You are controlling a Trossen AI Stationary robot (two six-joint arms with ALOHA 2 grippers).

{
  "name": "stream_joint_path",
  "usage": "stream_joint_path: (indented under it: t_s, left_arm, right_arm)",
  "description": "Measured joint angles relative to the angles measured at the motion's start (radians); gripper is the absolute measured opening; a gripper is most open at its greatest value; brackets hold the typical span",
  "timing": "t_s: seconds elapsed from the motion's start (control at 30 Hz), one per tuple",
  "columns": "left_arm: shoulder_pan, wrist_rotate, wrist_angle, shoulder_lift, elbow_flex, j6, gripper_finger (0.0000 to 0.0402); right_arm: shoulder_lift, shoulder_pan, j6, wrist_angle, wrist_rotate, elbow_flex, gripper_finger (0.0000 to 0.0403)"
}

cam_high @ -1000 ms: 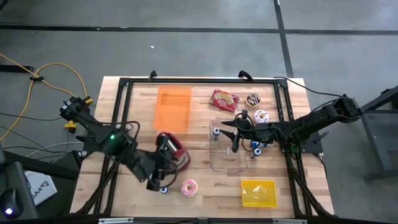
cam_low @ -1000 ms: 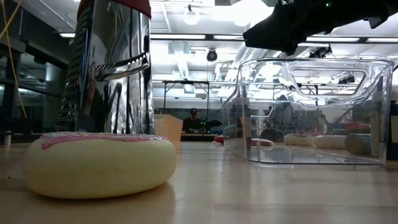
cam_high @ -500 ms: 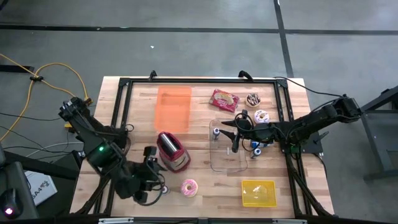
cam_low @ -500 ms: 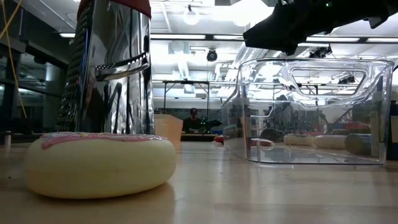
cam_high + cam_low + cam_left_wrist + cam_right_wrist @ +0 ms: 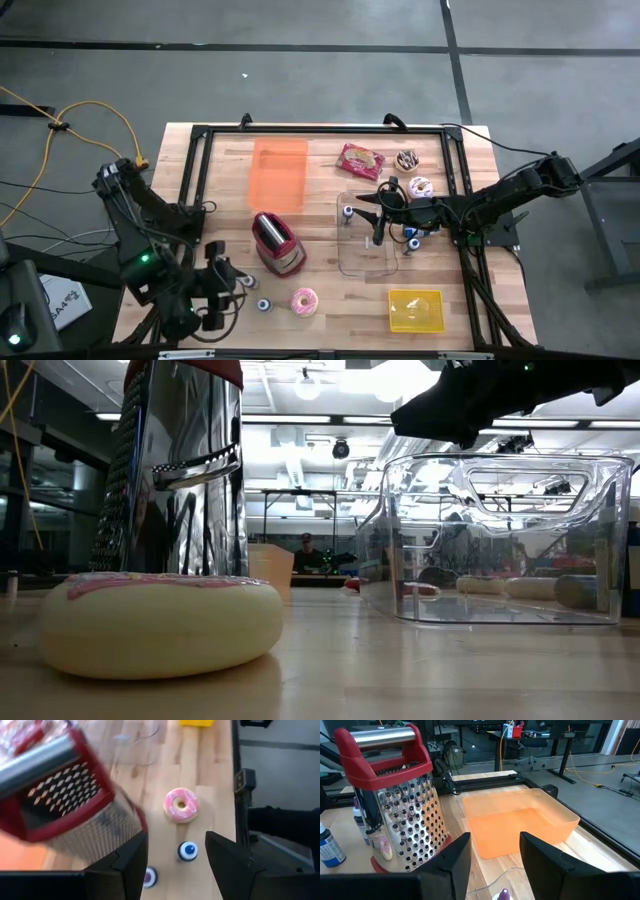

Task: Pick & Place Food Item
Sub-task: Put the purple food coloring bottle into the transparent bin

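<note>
Left end effector [image 5: 222, 290] now back from red-topped grater [image 5: 275, 243] — apart, empty; right end effector [image 5: 378, 213] apart over clear bin [image 5: 367, 262].

Shiny perforated metal grater [image 5: 400, 815], clear glossy plastic bin [image 5: 505, 540], wooden table [image 5: 330, 310].

— What's different from a second ago?

— The left claw [image 5: 222, 290] has pulled back from the grater [image 5: 277, 243] toward the worktop's [image 5: 330, 300] near left corner, its fingers apart and empty.

— And the grater?

— It was in the claw's reach; now it stands free, upright, just beyond the pink donut [image 5: 304, 300].
</note>
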Motion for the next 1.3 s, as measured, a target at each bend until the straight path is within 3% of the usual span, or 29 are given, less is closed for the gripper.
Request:
stream_joint_path:
  t_s: [0.17, 0.3, 0.53, 0.9, 1.3]
  left_arm:
    - [0.005, 0.020, -0.158, 0.035, 0.000, -0.175, 0.0189]
    - [0.024, 0.030, -0.199, 0.071, 0.000, -0.168, 0.0189]
    - [0.088, 0.100, -0.174, 0.137, 0.000, -0.004, 0.0189]
    - [0.086, 0.103, -0.050, 0.114, -0.126, 0.011, 0.0189]
    - [-0.052, 0.013, 0.030, 0.047, -0.304, -0.198, 0.0189]
  right_arm:
    - [0.000, 0.000, 0.000, -0.002, 0.000, 0.000, 0.0155]
    - [0.000, 0.000, 0.000, -0.004, 0.000, 0.000, 0.0155]
    - [0.000, 0.000, 0.000, -0.004, 0.000, 0.000, 0.0155]
    - [0.000, 0.000, 0.000, -0.004, 0.000, 0.000, 0.0155]
    - [0.000, 0.000, 0.000, -0.006, 0.000, 0.000, 0.0155]
